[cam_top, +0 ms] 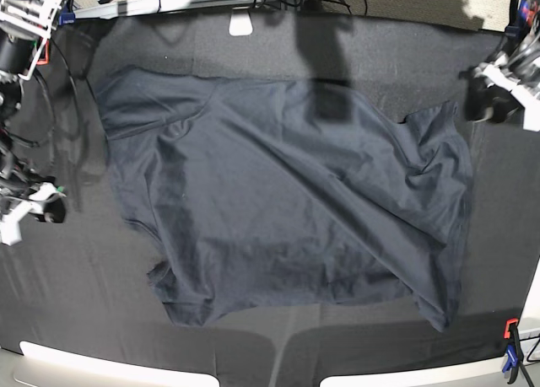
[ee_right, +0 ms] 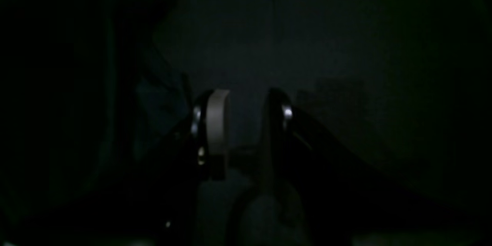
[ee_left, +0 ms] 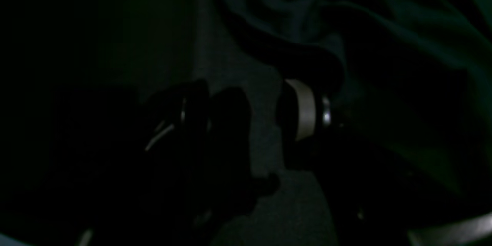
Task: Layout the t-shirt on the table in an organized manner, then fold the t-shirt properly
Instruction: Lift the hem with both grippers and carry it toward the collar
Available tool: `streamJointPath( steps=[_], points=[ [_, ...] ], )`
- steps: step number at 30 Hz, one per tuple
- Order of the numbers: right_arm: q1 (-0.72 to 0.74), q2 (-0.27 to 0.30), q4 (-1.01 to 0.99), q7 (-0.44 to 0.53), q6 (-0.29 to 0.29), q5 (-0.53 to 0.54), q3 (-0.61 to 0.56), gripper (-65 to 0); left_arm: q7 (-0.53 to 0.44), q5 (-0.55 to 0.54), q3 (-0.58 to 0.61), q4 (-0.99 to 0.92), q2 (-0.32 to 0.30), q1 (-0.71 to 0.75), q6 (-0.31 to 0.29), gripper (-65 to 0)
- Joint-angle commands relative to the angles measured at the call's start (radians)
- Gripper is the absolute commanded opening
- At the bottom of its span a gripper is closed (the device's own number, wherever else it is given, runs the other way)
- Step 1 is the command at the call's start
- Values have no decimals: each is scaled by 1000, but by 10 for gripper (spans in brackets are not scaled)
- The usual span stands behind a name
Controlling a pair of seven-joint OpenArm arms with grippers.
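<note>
Across pretty much the whole base view you've got the table (cam_top: pixel 76 303), draped in matte black cloth. Both claws sit out at its side edges with the shirt between them.

Next biggest is the t-shirt (cam_top: pixel 287 201), dark navy-charcoal, lying spread out but nowhere near tidy. It's full of long diagonal wrinkles, and the edge nearest the left claw is bunched and folded over on itself. The side toward the right claw lies flatter, with a corner reaching up and out that way.

Left claw (ee_left: pixel 265 119): in its own wrist view the two fingers are clearly apart, with a strip of bare black table cloth showing through the gap. Nothing is between them. One pale finger pad (ee_left: pixel 305 109) lines up with a rumpled fold of the shirt, but it's well above the cloth, not touching. In the base view this claw (cam_top: pixel 488 96) is just off the shirt's bunched edge.

Right claw (ee_right: pixel 246 123): fingers parted here too, a narrower gap than the other one, and again nothing gripped, just dark table cloth behind. Shirt fabric shows dimly off to one side of it, near but not between the fingers. From the base view the right claw (cam_top: pixel 38 208) sits apart from the shirt's edge.

Smallest bit: an orange and blue clamp (cam_top: pixel 510 346) on the table's near edge, on the left claw's side.
</note>
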Motion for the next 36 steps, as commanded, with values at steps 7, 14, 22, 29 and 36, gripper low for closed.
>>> streamJointPath(
  steps=[7,14,22,29,36],
  points=[
    [18,15,17,-19,16,72,5,-479,-20,69,43,90,57,2,-11,-347],
    [18,10,17,-25,16,73,5,-479,-58,98,50,90,61,3,-11,-306],
    [18,10,17,-25,16,73,5,-479,-129,200,50,90,150,2,-11,-306],
    [18,10,17,-25,16,77,5,-479,-159,274,50,83,163,-22,23,-306],
    [18,10,17,-27,16,99,5,-479,-133,269,50,-12,170,-76,22,-306]
  ],
)
